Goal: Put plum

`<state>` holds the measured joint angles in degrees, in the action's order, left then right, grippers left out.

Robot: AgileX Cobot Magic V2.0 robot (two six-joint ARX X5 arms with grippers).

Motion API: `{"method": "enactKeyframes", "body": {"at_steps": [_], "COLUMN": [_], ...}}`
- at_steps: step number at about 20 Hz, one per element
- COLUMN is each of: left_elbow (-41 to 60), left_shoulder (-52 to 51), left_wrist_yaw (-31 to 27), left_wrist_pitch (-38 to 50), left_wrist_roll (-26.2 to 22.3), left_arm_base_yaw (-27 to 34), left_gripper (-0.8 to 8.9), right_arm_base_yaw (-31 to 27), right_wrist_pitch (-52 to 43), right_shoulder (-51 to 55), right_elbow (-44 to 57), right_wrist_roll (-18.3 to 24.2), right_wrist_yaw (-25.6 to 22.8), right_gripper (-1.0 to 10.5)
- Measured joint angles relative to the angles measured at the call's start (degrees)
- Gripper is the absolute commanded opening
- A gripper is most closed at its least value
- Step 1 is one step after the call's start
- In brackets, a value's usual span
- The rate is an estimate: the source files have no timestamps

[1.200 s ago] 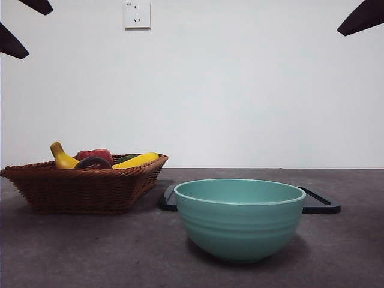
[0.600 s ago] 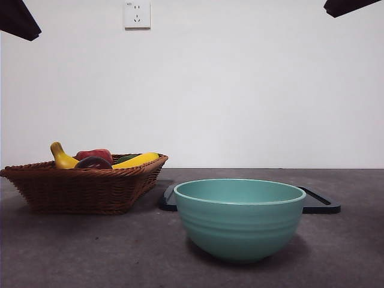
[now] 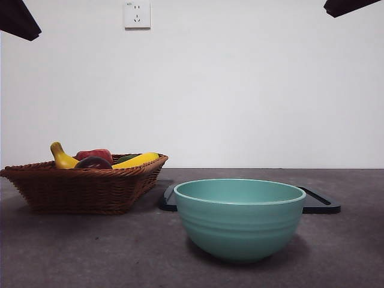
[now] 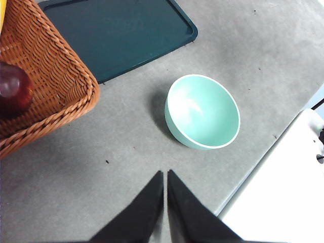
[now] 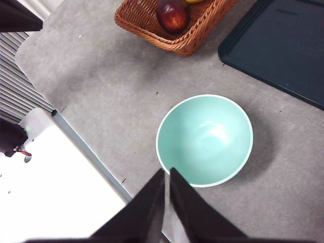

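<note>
The round, glossy, dark maroon-purple plum (image 4: 14, 91) lies in the woven brown wicker basket (image 3: 84, 186), well apart from both grippers. In the left wrist view it sits at the basket's near corner, just inside the rim, far off to the side of the left gripper (image 4: 165, 174), whose two black jaws are pressed together with only a thin slit between them and nothing held. In the right wrist view the same fruit (image 5: 172, 14) lies inside the basket's (image 5: 177, 30) corner, well beyond the right gripper (image 5: 166, 173), whose jaws also meet at their tips and hold nothing.

The plum's skin is shiny, dark wine-red with a lighter reddish-orange flush on one side. From the front it shows only as a dark rounded top (image 3: 93, 162) above the basket rim, beside a yellow banana (image 3: 62, 157), a red fruit (image 3: 94, 154) and a second yellow banana (image 3: 137, 160).

Both arms hang high above the grey table (image 3: 72, 252), showing in the front view only as black tips at the top corners. Each wrist camera looks steeply down on the empty teal ceramic bowl (image 3: 239, 218), which stands to the right of the basket and in front of a dark flat tray (image 3: 318, 203).
</note>
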<state>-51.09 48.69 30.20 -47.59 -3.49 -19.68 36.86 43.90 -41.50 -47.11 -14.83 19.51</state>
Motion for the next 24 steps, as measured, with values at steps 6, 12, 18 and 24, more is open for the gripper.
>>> {"method": "enactKeyframes", "body": {"at_steps": [6, 12, 18, 24], "left_elbow": [0.00, 8.61, 27.91, 42.16], "left_shoulder": [-4.42, -21.73, -35.76, -44.17], "left_wrist_yaw": [-5.31, -18.23, -25.59, -25.81], "left_wrist_pitch": [7.48, 32.87, 44.35, 45.35], "left_wrist_roll": [-1.07, -3.72, -4.81, -4.79], "left_arm_base_yaw": [2.91, 17.31, 22.91, 23.32], "left_gripper": [0.09, 0.09, 0.09, 0.09], "right_arm_base_yaw": [0.00, 0.00, 0.00, 0.00], "right_wrist_pitch": [0.00, -0.02, -0.02, -0.02], "right_shoulder": [0.00, 0.00, 0.00, 0.00], "right_elbow": [0.00, 0.00, 0.00, 0.00], "right_wrist_roll": [0.00, 0.00, 0.00, 0.00], "right_wrist_yaw": [0.00, 0.00, 0.00, 0.00], "right_gripper": [0.1, 0.1, 0.1, 0.1]}}
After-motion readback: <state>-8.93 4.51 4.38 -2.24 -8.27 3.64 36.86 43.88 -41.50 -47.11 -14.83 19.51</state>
